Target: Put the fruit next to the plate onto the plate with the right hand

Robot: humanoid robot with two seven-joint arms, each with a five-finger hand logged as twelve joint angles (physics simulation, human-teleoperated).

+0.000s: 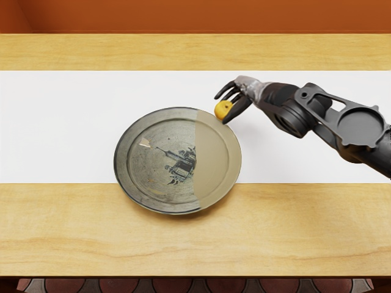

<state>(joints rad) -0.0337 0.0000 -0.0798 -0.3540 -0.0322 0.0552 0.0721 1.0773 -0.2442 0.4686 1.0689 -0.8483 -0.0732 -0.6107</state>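
Yellow-orange fruit (223,108), dark grey right hand (244,91); the plate (217,159) shows grey-green with a dark sketch at centre, plain khaki on one side; white runner (61,122) on pale wood-grain table (183,238).

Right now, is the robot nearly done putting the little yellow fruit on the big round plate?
About halfway. Done: the right hand grips the small yellow fruit. In hand: the fruit is at the far right rim of the round grey-brown plate, not inside it yet. Left: carry it over the plate's middle and let go.
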